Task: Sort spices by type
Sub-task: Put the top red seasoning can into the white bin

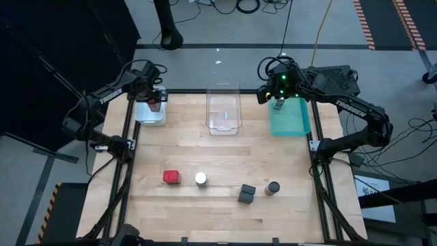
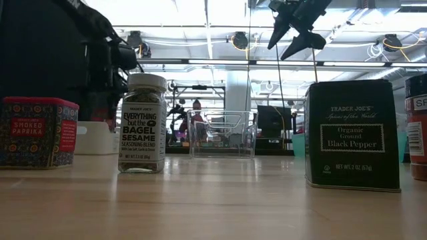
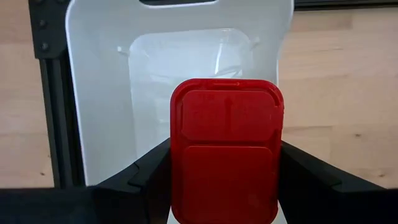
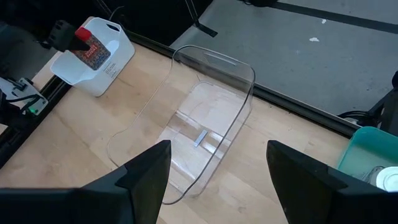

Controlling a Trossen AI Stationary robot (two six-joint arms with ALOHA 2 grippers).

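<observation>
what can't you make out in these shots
- Red tin in the left gripper, over the white tray: left wrist view shows only its lid, label hidden.
- Teal tray: in the high view the right gripper covers part of it; in the right wrist view the picture's edge cuts off a white cap in it.
- Rightmost jar: cut by the low view's edge, label unreadable.

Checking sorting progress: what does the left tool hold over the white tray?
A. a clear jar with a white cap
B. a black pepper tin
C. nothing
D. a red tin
D: the left tool is closed on a red tin above the white tray.
</observation>
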